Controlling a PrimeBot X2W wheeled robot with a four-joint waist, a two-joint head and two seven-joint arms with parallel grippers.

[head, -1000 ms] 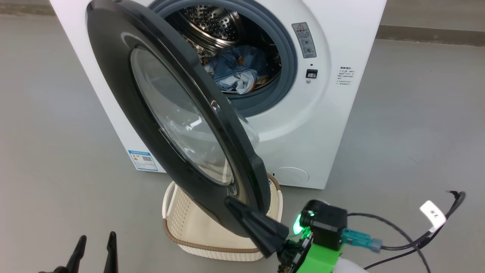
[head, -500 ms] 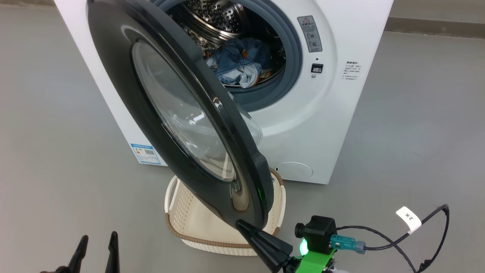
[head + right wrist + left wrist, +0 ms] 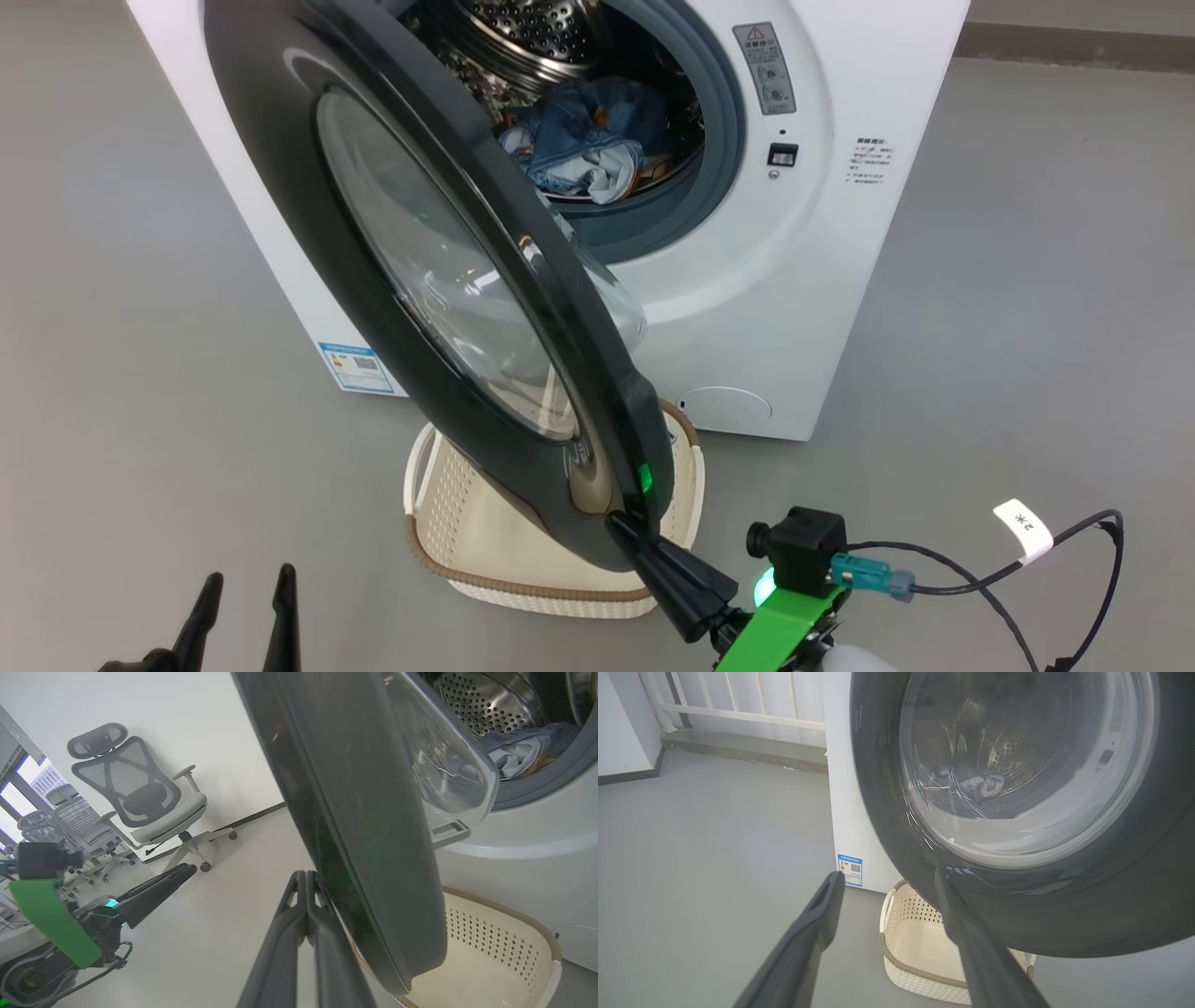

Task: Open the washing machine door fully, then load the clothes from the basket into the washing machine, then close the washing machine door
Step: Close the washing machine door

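The white washing machine [image 3: 747, 308] stands ahead with its black glass-centred door [image 3: 392, 280] swung partway out over the cream basket [image 3: 448, 523]. The part of the basket's inside that I see is bare. Light blue clothes [image 3: 579, 140] lie in the steel drum. My right gripper [image 3: 621, 525] is shut, its tip against the door's lower outer edge. From the right wrist, the joined fingers [image 3: 306, 877] press beside the door [image 3: 364, 835], above the basket [image 3: 490, 933]. My left gripper [image 3: 245, 588] hangs open at the lower left, holding nothing. It is short of the door [image 3: 878, 812].
Grey floor lies all around. A black cable with a white tag [image 3: 1022, 530] trails from my right wrist at the lower right. A blue label [image 3: 850, 870] marks the machine's low front. Office chairs [image 3: 135, 793] stand by the wall to my left.
The head view has shifted a little. My right gripper's tip has moved down along the door's lower edge. The door's swing looks about the same, and the left gripper stays open.
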